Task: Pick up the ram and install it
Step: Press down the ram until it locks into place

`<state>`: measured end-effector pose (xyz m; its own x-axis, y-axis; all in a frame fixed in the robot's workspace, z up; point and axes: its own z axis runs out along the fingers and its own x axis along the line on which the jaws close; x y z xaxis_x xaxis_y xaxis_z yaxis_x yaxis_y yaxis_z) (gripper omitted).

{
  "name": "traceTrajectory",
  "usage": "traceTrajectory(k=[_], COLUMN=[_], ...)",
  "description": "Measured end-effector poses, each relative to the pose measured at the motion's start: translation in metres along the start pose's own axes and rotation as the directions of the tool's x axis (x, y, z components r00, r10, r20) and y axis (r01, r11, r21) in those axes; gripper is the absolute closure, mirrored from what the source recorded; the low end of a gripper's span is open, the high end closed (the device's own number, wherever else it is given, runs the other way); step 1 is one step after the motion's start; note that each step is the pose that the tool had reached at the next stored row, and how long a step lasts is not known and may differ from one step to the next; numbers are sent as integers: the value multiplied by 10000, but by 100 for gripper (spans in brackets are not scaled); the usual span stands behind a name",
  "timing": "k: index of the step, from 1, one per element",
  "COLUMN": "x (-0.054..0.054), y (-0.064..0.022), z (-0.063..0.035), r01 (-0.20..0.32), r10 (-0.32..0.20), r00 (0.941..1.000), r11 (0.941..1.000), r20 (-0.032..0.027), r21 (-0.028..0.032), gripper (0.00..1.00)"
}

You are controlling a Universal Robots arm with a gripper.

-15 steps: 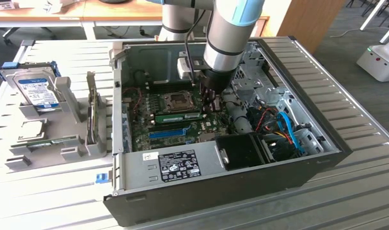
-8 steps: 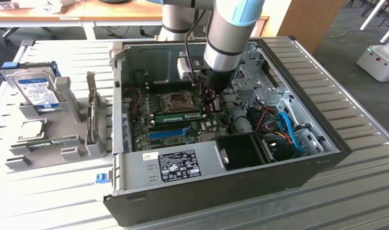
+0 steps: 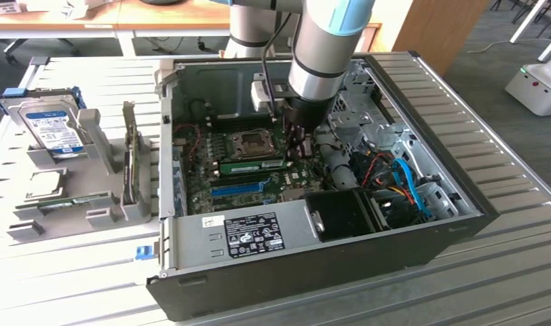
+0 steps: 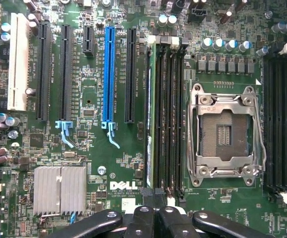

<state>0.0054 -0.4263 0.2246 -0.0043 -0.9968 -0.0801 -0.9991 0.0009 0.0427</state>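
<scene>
Green board stick, the ram (image 3: 254, 165), apparently seated in a slot: light, stiff, fragile; best taken by its long edges. Gripper (image 4: 156, 218) clenched, nothing held.

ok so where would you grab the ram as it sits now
By its long top edge, near the middle, coming straight down from above. The ram appears to stand on edge in a slot beside the cpu socket, so only that thin upper edge is free. The fingers would best pinch across its two flat faces. Its ends look hemmed in by the slot.
</scene>
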Motion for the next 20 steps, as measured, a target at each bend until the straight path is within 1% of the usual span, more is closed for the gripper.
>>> traceTrajectory(k=[14, 20], x=[-15, -16], y=[8, 8], z=[-185, -197], r01=[1, 1], r10=[-1, -1], r00=[10000, 10000], r11=[10000, 10000], r20=[-1, 1], r21=[0, 0], gripper=[89, 89])
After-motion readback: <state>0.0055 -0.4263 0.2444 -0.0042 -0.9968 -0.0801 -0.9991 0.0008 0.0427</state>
